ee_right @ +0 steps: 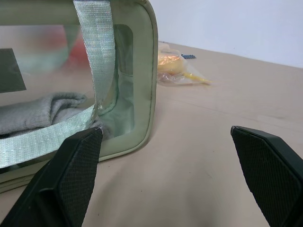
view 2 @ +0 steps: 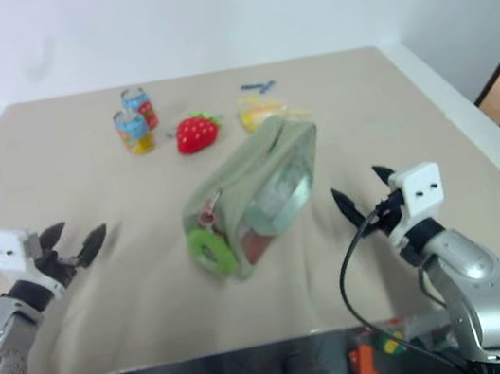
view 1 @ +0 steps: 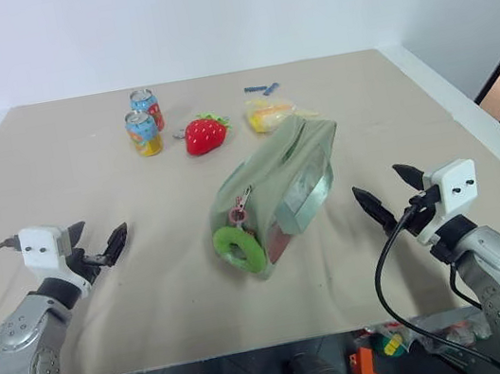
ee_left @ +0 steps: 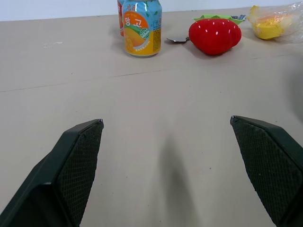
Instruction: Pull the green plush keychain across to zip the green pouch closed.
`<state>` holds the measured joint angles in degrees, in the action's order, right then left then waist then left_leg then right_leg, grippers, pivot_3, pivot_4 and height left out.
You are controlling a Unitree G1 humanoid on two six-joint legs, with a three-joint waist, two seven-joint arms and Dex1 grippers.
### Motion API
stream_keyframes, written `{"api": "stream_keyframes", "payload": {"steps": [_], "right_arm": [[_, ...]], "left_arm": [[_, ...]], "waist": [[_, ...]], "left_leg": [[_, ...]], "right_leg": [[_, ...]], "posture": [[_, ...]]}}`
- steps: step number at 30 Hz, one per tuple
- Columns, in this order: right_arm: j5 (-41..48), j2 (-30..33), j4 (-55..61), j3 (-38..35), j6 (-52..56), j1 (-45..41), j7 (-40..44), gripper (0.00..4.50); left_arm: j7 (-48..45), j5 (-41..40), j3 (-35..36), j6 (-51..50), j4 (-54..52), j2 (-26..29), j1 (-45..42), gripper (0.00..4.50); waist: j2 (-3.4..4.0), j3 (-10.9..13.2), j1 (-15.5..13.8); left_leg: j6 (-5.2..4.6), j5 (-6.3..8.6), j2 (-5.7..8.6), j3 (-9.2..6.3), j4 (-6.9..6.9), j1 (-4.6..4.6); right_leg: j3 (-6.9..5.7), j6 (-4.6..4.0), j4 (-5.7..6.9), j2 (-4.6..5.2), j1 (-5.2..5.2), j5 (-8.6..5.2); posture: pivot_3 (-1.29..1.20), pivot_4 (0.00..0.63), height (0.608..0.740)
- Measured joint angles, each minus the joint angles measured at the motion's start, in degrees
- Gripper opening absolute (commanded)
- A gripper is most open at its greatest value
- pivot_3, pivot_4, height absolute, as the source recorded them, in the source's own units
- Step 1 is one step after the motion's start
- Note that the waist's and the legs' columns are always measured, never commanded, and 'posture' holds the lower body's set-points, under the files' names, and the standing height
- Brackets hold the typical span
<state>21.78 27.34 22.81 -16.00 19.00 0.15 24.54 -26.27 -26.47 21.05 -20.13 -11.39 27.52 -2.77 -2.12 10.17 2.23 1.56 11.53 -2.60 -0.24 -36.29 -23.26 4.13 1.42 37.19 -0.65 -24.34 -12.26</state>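
The pouch (view 1: 275,192) lies mid-table, its keychain (view 1: 238,247) hanging at the near end. The left tool (view 1: 98,252) and the right tool (view 1: 388,196) stand wide and empty, well apart on either side of the pouch. Risk, as I judge it: pulling the keychain with nothing bracing the pouch would drag the soft bag along instead of running the zipper. Beyond the pouch: two cans (view 1: 143,133), one strawberry (view 1: 205,134), one yellow packet (view 1: 269,113).

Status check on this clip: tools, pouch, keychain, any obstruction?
Left tool and right tool open, empty, either side of green pouch. Green plush keychain at pouch's near end, untouched. Nothing blocking.
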Motion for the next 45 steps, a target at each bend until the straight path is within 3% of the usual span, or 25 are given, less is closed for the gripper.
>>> {"api": "stream_keyframes", "payload": {"steps": [19, 24, 27, 29, 30, 34, 37, 42, 45], "right_arm": [[0.10, 0.79, -2.32, 0.00, -0.12, -0.74, 2.50, 4.50], [2.33, 1.80, -2.56, 0.04, 0.92, -2.61, 4.89, 4.50], [5.91, 6.59, -2.53, -0.35, 4.01, -8.43, 8.25, 4.50], [7.39, 8.92, -2.60, -0.52, 5.01, -10.86, 10.33, 4.50], [8.64, 13.10, -4.39, -0.70, 5.87, -14.58, 14.25, 4.50], [9.38, 18.09, -12.41, 1.19, 6.02, -24.57, 21.87, 4.50], [4.37, 21.70, -26.42, 8.15, -1.91, -39.41, 34.49, 4.50], [-5.97, 18.44, -52.23, 19.24, -19.70, -54.88, 50.45, 4.50], [-8.84, 16.01, -62.27, 21.83, -24.75, -59.43, 55.37, 4.50]], "left_arm": [[-3.77, -1.82, -0.97, -0.33, 0.01, 0.32, -2.37, 4.46], [-8.05, -10.58, -0.76, -6.80, -0.36, 4.07, -10.26, 4.46], [-13.22, -23.14, -0.67, -17.24, -5.69, 12.86, -21.81, 4.46], [-15.17, -27.97, -0.72, -20.65, -8.23, 15.16, -25.13, 4.46], [-17.81, -32.83, -2.30, -25.10, -10.75, 17.76, -26.40, 4.46], [-20.49, -35.79, -6.25, -29.20, -12.50, 18.78, -25.77, 4.46], [-23.25, -35.46, -10.22, -29.95, -13.79, 19.02, -25.57, 4.46], [-24.37, -33.10, -13.17, -29.05, -13.94, 18.02, -26.62, 4.46], [-24.05, -33.04, -13.49, -28.97, -13.98, 17.77, -26.91, 4.46]], "waist": [[0.00, 0.00, 0.03], [-0.03, 0.08, 0.04], [-0.06, 0.16, 0.35], [0.03, 0.10, 0.53], [0.07, 0.13, 0.75], [0.26, 0.33, 0.87], [0.31, 0.36, 1.09], [0.26, 0.38, 1.17], [0.27, 0.39, 1.12]], "left_leg": [[0.00, 0.00, 0.01, 0.00, -0.01, 0.00], [-0.01, -0.01, 0.00, -0.04, -0.13, -0.06], [0.00, -0.02, 0.05, 0.07, -0.20, -0.08], [-0.03, 0.03, 0.08, 0.21, -0.17, 0.00], [-0.08, 0.11, 0.09, 0.30, -0.15, 0.04], [-0.27, 0.22, -0.01, 0.24, -0.11, 0.01], [-0.29, 0.22, -0.07, 0.19, -0.08, 0.12], [-0.29, 0.22, -0.06, 0.14, -0.07, 0.05], [-0.34, 0.26, -0.04, 0.15, -0.06, -0.02]], "right_leg": [[0.00, 0.01, 0.00, -0.01, 0.00, 0.01], [-0.03, -0.01, 0.03, -0.05, 0.00, 0.01], [0.09, 0.00, -0.01, -0.01, 0.02, 0.02], [0.22, 0.10, -0.05, 0.03, 0.07, 0.07], [0.33, 0.19, -0.04, 0.02, 0.04, 0.12], [0.33, 0.16, 0.04, -0.18, -0.08, 0.08], [0.28, 0.04, 0.07, -0.27, -0.03, 0.04], [0.26, 0.05, 0.06, -0.29, -0.03, 0.05], [0.26, 0.19, 0.06, -0.25, -0.06, 0.13]], "posture": [[0.00, 0.150, 0.740], [0.00, 0.150, 0.740], [0.00, 0.150, 0.740], [0.00, 0.150, 0.740], [0.00, 0.150, 0.740], [0.00, 0.150, 0.740], [0.00, 0.150, 0.740], [0.00, 0.150, 0.740], [0.00, 0.150, 0.740]]}}
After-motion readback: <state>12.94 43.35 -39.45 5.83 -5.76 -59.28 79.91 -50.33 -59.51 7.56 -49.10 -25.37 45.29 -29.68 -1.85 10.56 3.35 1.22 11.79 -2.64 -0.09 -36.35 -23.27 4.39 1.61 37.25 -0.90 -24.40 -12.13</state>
